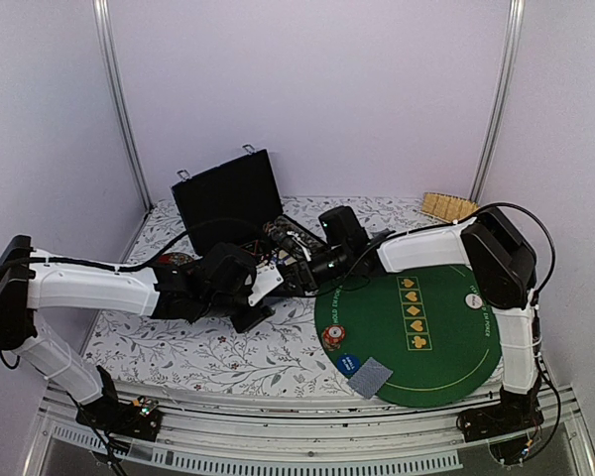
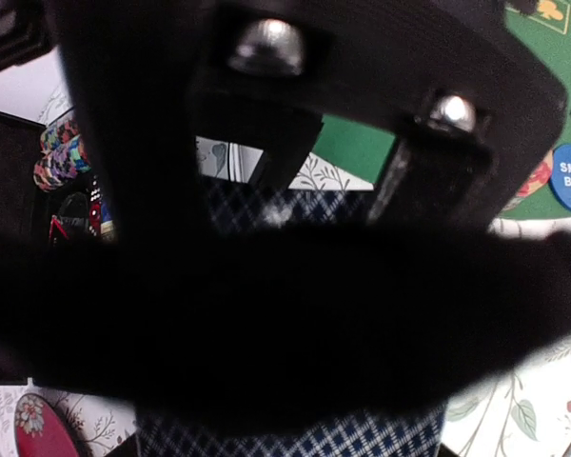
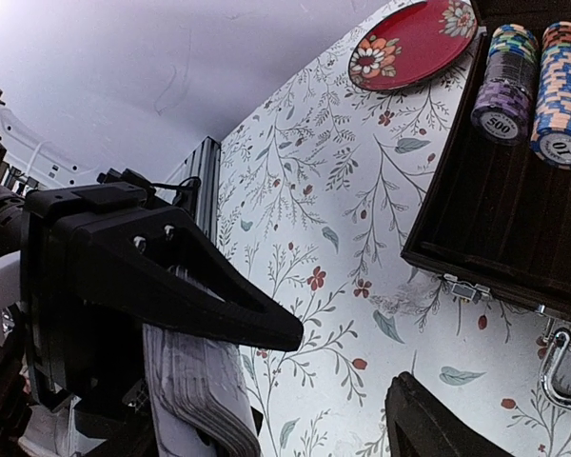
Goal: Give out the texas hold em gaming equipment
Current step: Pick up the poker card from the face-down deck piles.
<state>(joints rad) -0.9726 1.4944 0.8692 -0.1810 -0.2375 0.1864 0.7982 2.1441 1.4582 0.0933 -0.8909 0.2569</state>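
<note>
A deck of playing cards with blue-diamond backs sits in my left gripper, shut on it near the table's middle. My right gripper stands open right beside it. Its fingers are apart, with the deck between them. That gripper blocks most of the left wrist view. Striped poker chips stand in stacks in the black case. On the green felt mat lie a chip, a blue button disc and a card.
The case lid stands open at the back centre. A round dark-red dish lies on the floral cloth beside the case. A woven item sits at the back right. Both arms meet in front of the case.
</note>
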